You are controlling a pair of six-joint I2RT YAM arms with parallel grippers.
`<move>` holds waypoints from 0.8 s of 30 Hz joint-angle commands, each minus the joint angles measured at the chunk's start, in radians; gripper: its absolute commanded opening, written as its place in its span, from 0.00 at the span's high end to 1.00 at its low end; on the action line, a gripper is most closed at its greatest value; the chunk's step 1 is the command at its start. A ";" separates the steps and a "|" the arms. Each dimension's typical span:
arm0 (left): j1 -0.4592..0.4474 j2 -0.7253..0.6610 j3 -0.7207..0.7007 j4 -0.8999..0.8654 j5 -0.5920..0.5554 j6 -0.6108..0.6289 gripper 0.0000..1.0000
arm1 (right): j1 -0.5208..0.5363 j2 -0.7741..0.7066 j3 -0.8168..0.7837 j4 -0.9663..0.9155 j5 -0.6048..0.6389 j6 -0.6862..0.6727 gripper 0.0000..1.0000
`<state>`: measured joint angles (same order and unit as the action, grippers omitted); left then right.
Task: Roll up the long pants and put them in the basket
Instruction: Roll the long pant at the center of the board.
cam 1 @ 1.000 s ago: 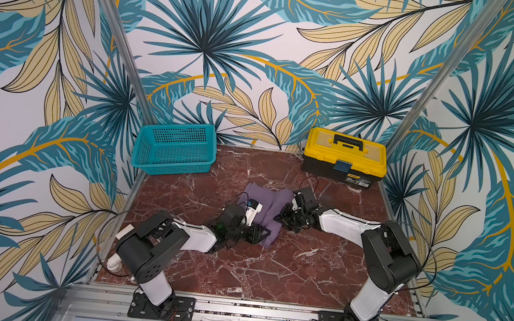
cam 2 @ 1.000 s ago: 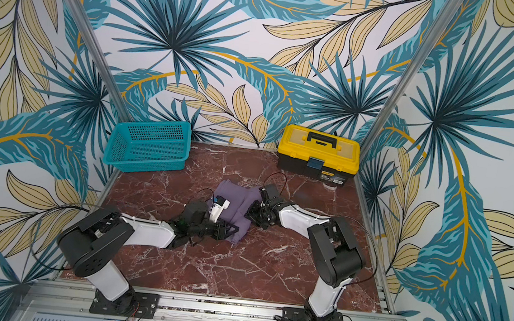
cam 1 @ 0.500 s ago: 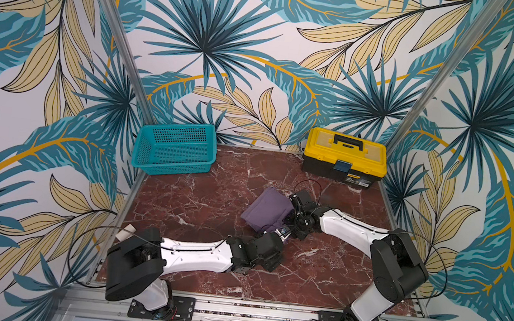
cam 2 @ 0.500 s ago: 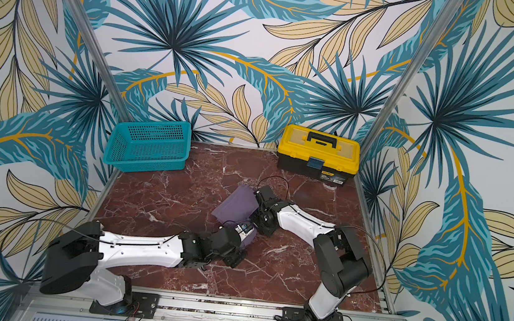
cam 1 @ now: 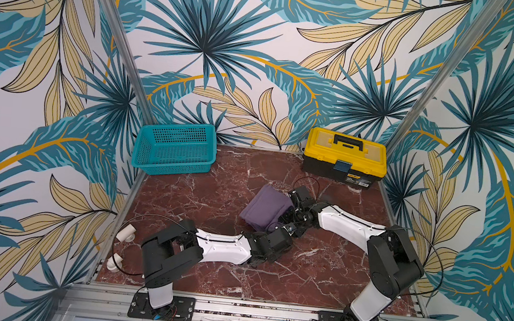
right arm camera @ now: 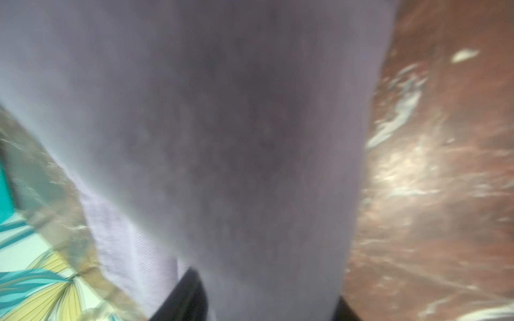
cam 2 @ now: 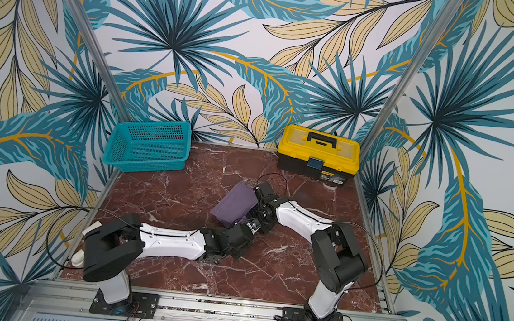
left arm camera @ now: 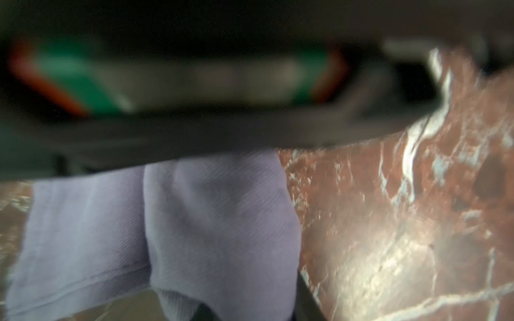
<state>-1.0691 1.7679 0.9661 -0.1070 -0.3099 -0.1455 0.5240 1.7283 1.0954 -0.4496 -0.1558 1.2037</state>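
Now the pants (cam 1: 266, 208) sit bundled at frame centre. Left gripper (cam 1: 289, 229) has moved up to the lower-right corner, narrow on a fold; right gripper (cam 1: 288, 213) straddles cloth, grip indeterminate. Roll appears still under way.

Blurred long pants (right arm camera: 222, 139) close over marble table (right arm camera: 445, 194)
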 commanded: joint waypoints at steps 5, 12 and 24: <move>0.134 -0.064 -0.196 0.221 0.397 -0.195 1.00 | -0.052 -0.036 -0.060 0.063 -0.126 -0.049 0.16; 0.322 -0.072 -0.397 0.524 0.544 -0.346 1.00 | -0.087 -0.059 -0.119 0.291 -0.145 -0.053 0.01; 0.449 0.014 -0.452 0.633 0.930 -0.583 1.00 | -0.045 0.143 -0.077 0.381 -0.068 -0.035 0.36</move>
<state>-0.6300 1.7306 0.5636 0.6342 0.5289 -0.6582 0.4625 1.8057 1.0023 -0.0536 -0.2619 1.1633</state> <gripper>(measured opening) 0.154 0.668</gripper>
